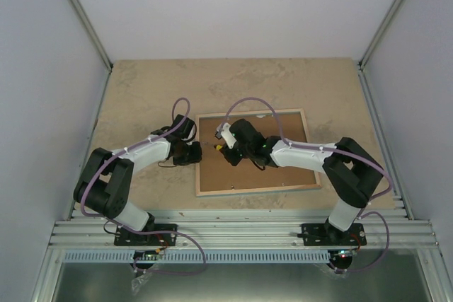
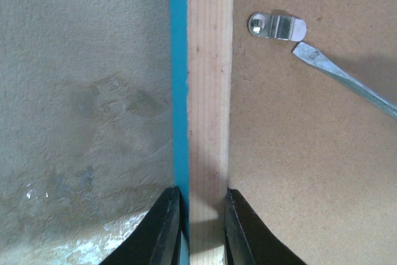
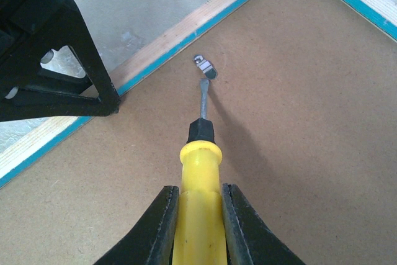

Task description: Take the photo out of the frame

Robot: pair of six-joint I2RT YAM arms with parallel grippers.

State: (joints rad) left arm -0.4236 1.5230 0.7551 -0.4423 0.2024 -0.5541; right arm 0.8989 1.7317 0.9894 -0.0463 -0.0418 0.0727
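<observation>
A: Entry, left to right. What is at the far left?

B: Bare mottled beige table top (image 1: 141, 90), then the left gripper (image 2: 198, 221). Its fingers are clamped on the left rail of the thin turquoise-blue rectangular picture frame (image 1: 241, 178). One finger is on the turquoise outer edge, the other on the inner side of the pale wood strip (image 2: 209, 91).

A: Frame orientation?

B: Flat on the table, face down, with the brown fibreboard backing (image 2: 298, 153) up. The photo shows in no view. Judged to lie under that board, inside the frame.

A: Next to the right?

B: A small silver metal clip (image 3: 205, 66) on the backing, just beside the left rail, with a screw at its left end. The flat steel tip of a yellow-handled screwdriver (image 3: 200, 153) is at the clip's other end. Touching or just short, cannot tell.

A: And the right side?

B: The right gripper (image 3: 200, 221), fingers closed on the yellow handle. Its arm reaches across the board from the right.

A: Step in hand?

B: Judgement: freeing the backing, an early step, since the board is not yet lifted. The next move calls for a small sideways push of the tip to turn the clip about its screw, with the left grip bracing the frame against sliding. A slip could gouge the board.
</observation>
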